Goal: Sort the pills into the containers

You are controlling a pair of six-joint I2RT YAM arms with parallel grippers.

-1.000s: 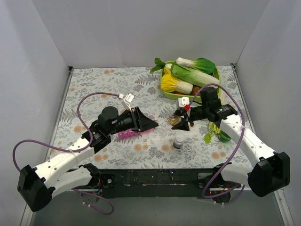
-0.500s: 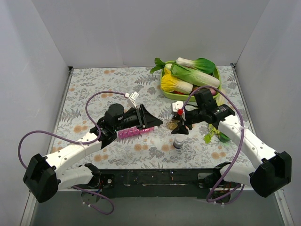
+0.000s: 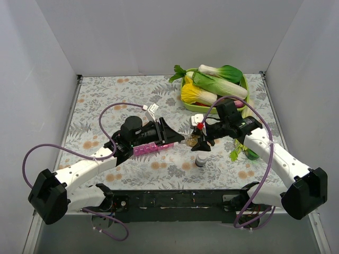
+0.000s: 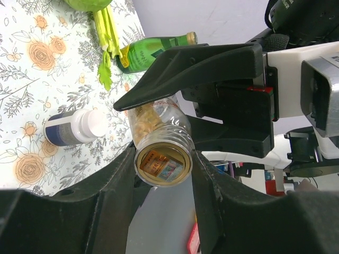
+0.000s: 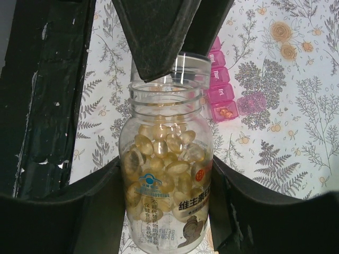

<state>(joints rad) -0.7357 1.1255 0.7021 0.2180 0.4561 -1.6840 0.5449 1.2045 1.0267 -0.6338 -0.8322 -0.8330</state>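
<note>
My right gripper (image 3: 202,141) (image 5: 165,168) is shut on a clear uncapped bottle (image 3: 193,141) (image 5: 167,180) full of yellow softgel pills, held above the table with its mouth toward the left gripper. My left gripper (image 3: 179,138) (image 4: 162,154) is shut on a clear cap, and its fingers (image 4: 119,180) flank the bottle's mouth (image 4: 159,124) closely. The pink pill organiser strip (image 3: 151,148) (image 5: 221,84) lies on the table under the left gripper. One open compartment holds a few pills (image 5: 226,112).
A white-capped pill bottle (image 3: 202,159) (image 4: 74,127) stands just in front of the grippers. A green tray (image 3: 186,101) of vegetables sits at the back right. A green bottle (image 3: 253,153) (image 4: 153,50) and leafy stalks (image 4: 106,42) lie at the right.
My left gripper has moved right, up to the bottle's mouth, staying shut. My right gripper has carried the bottle a little toward the front.
</note>
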